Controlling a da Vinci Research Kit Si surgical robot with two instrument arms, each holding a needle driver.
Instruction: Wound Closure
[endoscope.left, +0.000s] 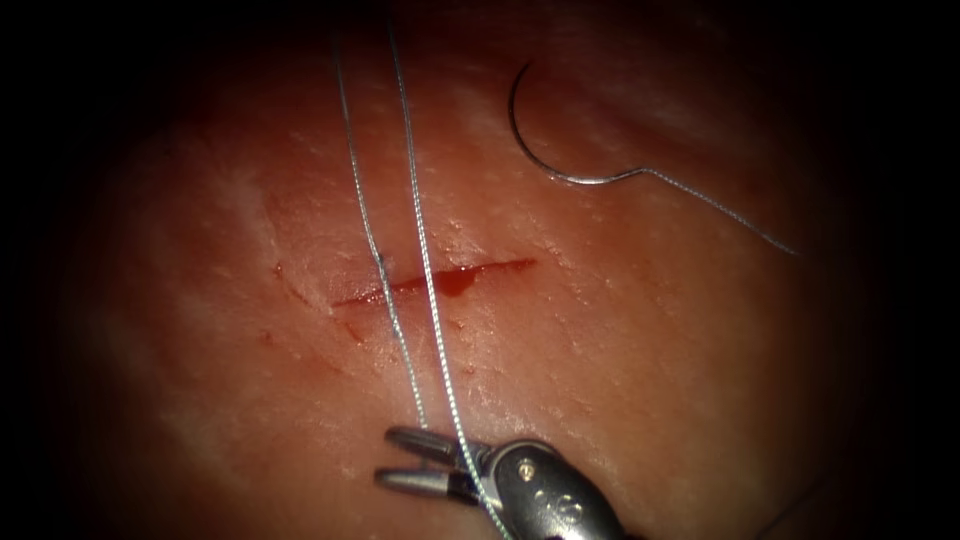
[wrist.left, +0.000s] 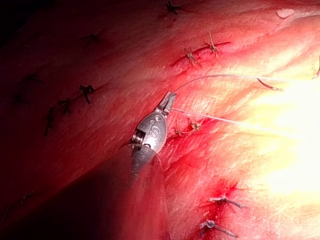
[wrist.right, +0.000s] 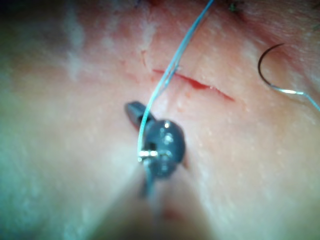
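Right pincer (endoscope.left: 405, 458) apart, holding nothing, thread (endoscope.left: 425, 260) draped across it; needle (endoscope.left: 545, 150) lies free on tissue (endoscope.left: 650, 350)

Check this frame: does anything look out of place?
The needle lies loose on the tissue, above and right of the cut, not in it, held by neither tool. The right tool is open and empty, thread passing beside it. Thread meets the left tool at its tip; grip unclear.
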